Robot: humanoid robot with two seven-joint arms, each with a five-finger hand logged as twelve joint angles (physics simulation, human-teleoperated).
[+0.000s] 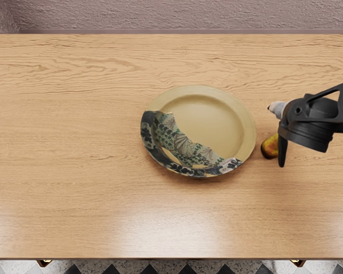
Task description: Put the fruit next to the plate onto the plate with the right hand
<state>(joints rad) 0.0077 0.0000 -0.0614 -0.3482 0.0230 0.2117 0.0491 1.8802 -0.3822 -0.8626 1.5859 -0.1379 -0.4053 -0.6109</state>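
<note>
Markings: plate (217, 117) carries a crescent band of dark grey-green, leaf-like ornament along its lower-left rim and inner slope; whether any lettering sits within it cannot be told at this size
Plate: round, shallow, olive-tan, matt; lies flat a little right of the table's middle
Fruit: small, rounded fruit (269, 146); orange-yellow with a darker reddish-brown side; kind cannot be told; rests on the table just beside the plate's right rim, outside it, not on the plate
Hand: right hand (311, 123), black and bulky, on an arm entering from the right edge; hangs right of the plate, above and just right of the fruit, hiding part of the fruit's right side; whether it is open or closed cannot be told, nor whether it touches the fruit
Surface: table (74, 142) of light wood with wavy grain; pale sheen near the front edge
Room: rough grey-mauve wall (160, 14) behind the table; black-and-white chequered floor (131, 268) below the front edge
</note>
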